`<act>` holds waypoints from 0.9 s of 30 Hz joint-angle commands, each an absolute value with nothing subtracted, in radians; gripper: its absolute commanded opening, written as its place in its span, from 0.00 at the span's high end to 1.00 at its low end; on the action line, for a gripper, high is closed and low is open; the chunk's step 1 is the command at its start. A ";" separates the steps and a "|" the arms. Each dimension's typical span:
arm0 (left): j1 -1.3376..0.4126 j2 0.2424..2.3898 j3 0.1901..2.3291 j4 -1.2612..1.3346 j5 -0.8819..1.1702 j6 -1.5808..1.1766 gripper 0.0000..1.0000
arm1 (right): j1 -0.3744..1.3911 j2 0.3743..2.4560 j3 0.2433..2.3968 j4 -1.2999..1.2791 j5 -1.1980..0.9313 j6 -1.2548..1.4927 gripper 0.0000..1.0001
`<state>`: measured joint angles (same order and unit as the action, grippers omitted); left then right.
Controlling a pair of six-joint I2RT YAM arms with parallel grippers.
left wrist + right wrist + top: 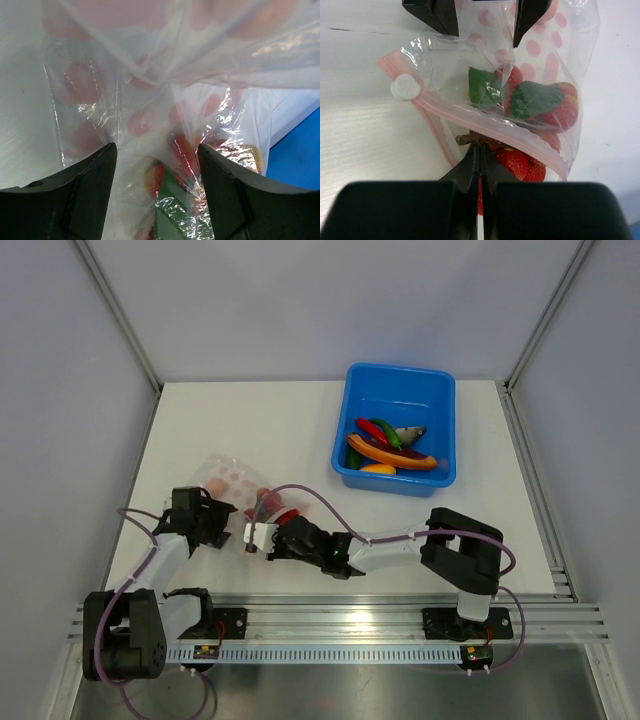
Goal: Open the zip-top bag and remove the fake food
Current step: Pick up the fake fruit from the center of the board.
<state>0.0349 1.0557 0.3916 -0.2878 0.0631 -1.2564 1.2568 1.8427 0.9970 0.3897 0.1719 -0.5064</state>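
The clear zip-top bag (pixel 230 476) lies on the white table, its pink zipper strip (pixel 470 118) and white slider (pixel 405 88) turned toward my right arm. Red fake food (pixel 520 162) with green leaves (pixel 532 97) lies at the bag's mouth, partly under the strip. My right gripper (pixel 481 145) is shut, its tips pinched at that piece's brown stem (pixel 467 138). My left gripper (pixel 157 167) stands open with the bag's crinkled film (pixel 165 100) between its fingers, at the bag's far end from the zipper. In the top view the two grippers (pixel 222 520) (pixel 256 534) sit close together.
A blue tub (pixel 345 420) stands at the back right, holding several toy foods (pixel 390 445), among them a grey fish, a red pepper and orange pieces. White walls close in the table on three sides. A metal rail runs along the near edge.
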 commanded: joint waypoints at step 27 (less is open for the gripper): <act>0.097 1.034 0.399 -0.293 0.005 -1.295 0.31 | 1.252 1.482 0.796 0.561 0.253 -0.377 1.00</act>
<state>0.0906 1.0565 0.3916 -0.2848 0.0391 -1.2896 1.2564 1.5604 0.7971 0.4740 0.2028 -0.4145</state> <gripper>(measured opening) 0.688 0.011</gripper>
